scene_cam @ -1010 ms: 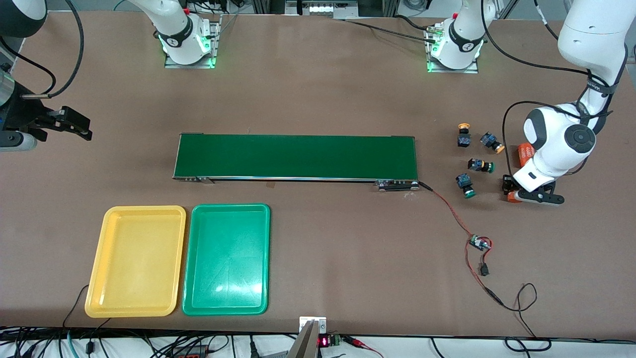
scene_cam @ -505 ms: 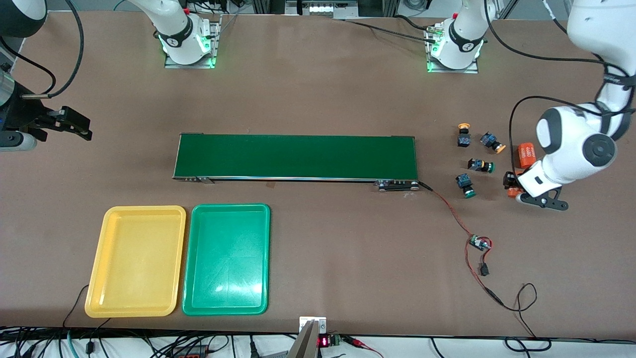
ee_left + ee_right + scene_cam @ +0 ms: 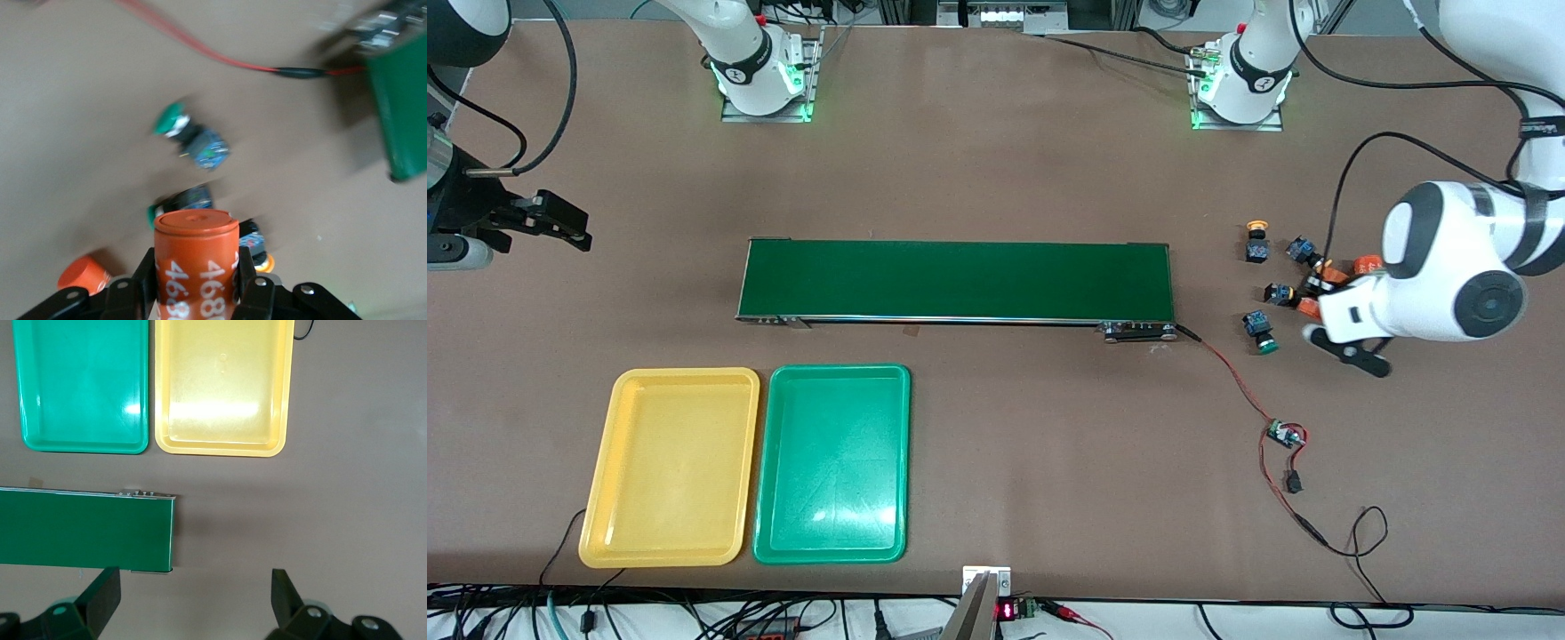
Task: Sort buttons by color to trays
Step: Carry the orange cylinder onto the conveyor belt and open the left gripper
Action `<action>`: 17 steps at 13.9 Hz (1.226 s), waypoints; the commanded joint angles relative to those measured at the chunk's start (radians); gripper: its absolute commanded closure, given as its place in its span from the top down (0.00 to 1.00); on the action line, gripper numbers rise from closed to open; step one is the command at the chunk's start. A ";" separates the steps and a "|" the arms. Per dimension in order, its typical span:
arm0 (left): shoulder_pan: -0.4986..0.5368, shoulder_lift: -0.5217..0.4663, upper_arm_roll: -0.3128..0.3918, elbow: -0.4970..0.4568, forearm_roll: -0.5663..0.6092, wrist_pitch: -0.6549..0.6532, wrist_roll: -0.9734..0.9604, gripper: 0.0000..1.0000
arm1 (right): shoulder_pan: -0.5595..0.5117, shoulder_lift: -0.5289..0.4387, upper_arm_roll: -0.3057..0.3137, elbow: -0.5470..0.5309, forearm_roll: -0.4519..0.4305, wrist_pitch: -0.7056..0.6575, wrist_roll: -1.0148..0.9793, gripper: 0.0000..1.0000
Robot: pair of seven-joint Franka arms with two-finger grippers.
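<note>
Cylinder (image 3: 195, 260) now above the buttons (image 3: 1259, 324)

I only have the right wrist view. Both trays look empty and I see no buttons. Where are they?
Observer: All four small black-and-blue push-button switches lie on the table just off the left arm's end of the long dark-green conveyor belt.
Operator: Is the left gripper holding one?
Observer: No. The left gripper is shut on an orange cylinder printed 4680, up over the cluster of switches.
Operator: Any other cylinder there?
Observer: Yes, a second orange cylinder lies on the table beside the switches.
</note>
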State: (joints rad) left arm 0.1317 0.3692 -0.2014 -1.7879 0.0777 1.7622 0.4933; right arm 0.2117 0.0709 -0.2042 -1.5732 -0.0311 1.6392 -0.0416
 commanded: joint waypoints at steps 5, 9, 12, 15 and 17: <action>0.005 0.034 -0.280 -0.014 -0.001 0.051 0.298 0.18 | -0.003 -0.008 0.002 -0.008 0.014 0.010 0.002 1.00; 0.003 0.083 -0.317 -0.094 -0.001 0.282 0.490 0.17 | -0.005 -0.007 0.000 -0.008 0.014 0.011 0.002 1.00; -0.036 0.093 -0.340 -0.149 0.007 0.403 0.508 0.17 | -0.005 -0.007 0.000 -0.008 0.014 0.013 0.002 1.00; -0.047 0.091 -0.342 -0.185 0.007 0.473 0.563 0.17 | -0.006 -0.007 0.000 -0.008 0.013 0.014 0.002 1.00; -0.049 0.091 -0.342 -0.186 0.007 0.474 0.579 0.18 | -0.006 -0.007 0.000 -0.008 0.013 0.014 0.002 1.00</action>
State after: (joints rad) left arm 0.0711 0.4799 -0.5382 -1.9580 0.0773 2.2232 1.0281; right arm 0.2114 0.0711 -0.2056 -1.5737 -0.0310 1.6431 -0.0415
